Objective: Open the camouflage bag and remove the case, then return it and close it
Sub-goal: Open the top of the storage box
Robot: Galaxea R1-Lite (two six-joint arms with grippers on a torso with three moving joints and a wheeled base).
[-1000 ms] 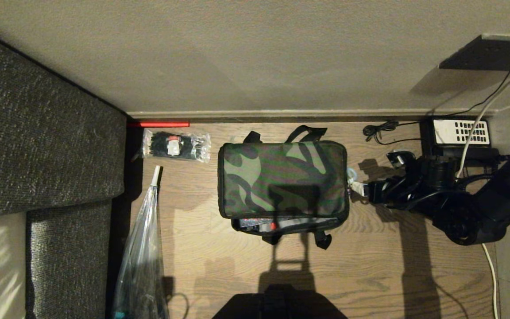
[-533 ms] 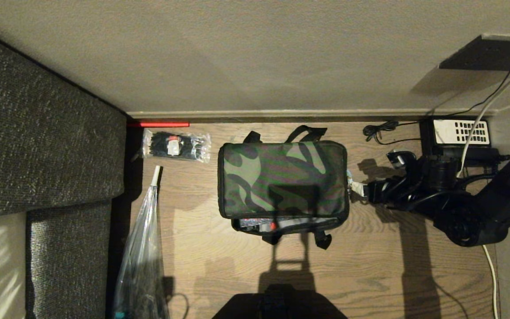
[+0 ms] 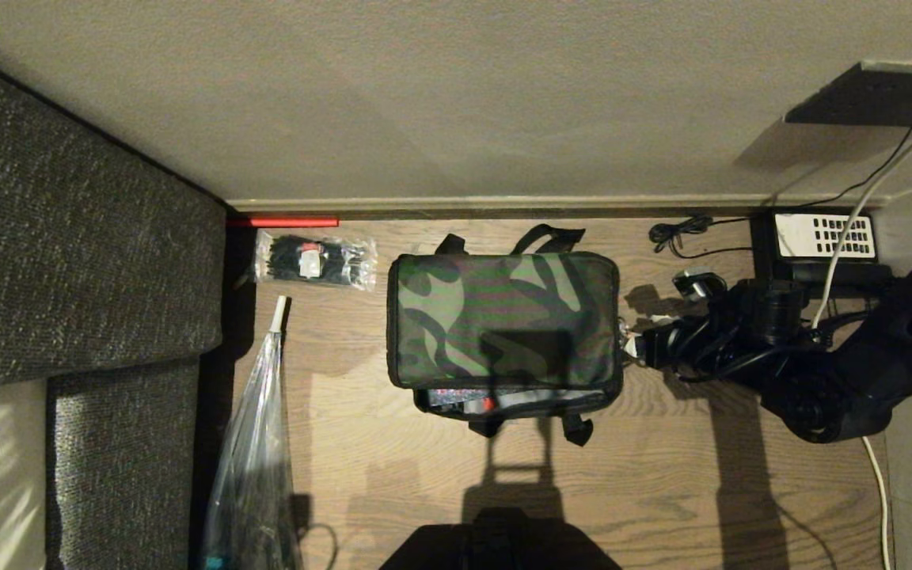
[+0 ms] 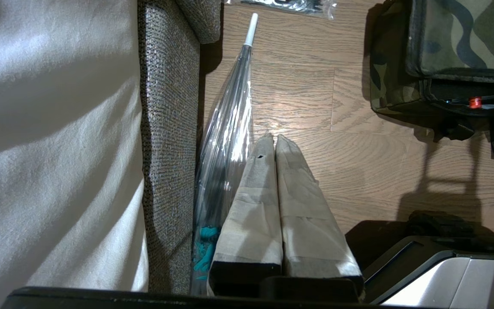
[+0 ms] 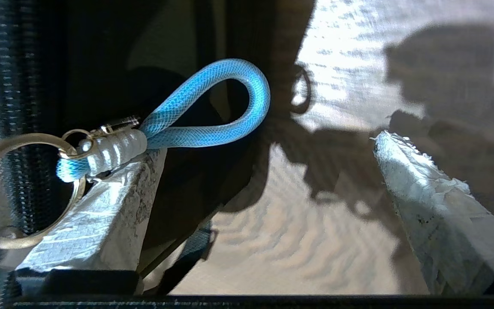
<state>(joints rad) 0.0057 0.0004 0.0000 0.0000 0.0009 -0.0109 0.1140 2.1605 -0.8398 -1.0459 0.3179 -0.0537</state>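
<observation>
In the head view, the camouflage bag sits on the wood floor near the far wall, lid down but with a gap along its near edge showing a red dot and silvery lining, so the case itself cannot be made out. The right gripper is at the bag's right end, next to the zipper hardware there. In the left wrist view, the left gripper hangs parked over the floor beside a clear folded umbrella and the sofa, its taped fingers pressed together, holding nothing; the bag's near-left corner lies well off to its right. In the right wrist view, the right gripper's taped fingers stand wide apart, and the blue cord pull loop, hung from a key ring, lies over one fingertip rather than between the two. To do this well, it seems best to shift the gripper so the loop sits between the pads, close firmly on it, then draw along the zipper line, not away from the bag, so the soft bag does not drag.
</observation>
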